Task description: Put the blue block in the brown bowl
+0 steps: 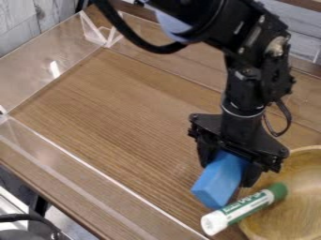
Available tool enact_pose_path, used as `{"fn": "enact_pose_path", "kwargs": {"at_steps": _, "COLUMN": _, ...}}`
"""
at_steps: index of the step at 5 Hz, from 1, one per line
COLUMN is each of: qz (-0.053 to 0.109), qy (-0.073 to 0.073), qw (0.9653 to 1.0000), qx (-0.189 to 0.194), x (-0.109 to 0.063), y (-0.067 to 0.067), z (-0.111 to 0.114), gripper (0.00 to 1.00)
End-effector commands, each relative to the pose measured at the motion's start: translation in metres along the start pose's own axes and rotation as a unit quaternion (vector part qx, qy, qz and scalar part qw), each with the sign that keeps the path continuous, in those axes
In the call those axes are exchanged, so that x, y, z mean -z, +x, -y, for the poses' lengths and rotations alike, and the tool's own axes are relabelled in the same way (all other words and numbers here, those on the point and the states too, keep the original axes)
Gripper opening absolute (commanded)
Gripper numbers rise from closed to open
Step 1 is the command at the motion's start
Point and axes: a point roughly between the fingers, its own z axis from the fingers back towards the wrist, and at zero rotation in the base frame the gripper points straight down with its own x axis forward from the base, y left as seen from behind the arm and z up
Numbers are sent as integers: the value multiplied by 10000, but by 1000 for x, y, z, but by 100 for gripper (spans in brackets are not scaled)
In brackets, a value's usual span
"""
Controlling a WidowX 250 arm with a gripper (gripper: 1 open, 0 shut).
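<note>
Jaws pinching smooth blue block (219, 181), rounded edges, tilted, beside grainy tan brown bowl (296, 192).

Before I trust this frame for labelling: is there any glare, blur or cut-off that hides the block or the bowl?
In the camera view, glare streaks the clear wall at upper left only; the blue block is sharp enough, its upper end hidden between the claw fingers; the brown bowl is cropped by the right and bottom edges; the marker lies over its rim; the picture is coarse overall.
</note>
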Motion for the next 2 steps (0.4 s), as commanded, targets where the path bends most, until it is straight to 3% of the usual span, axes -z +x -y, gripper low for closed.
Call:
{"fn": "enact_pose_path", "kwargs": {"at_steps": 1, "qz": 272, "qy": -132, "qw": 9995, "qx": -33, "x": -10, "y": 14, "z": 3, "gripper": 0}}
{"fn": "enact_pose_path", "kwargs": {"at_steps": 2, "qz": 279, "qy": -148, "qw": 9995, "qx": -34, "x": -8, "y": 15, "z": 2, "gripper": 0}}
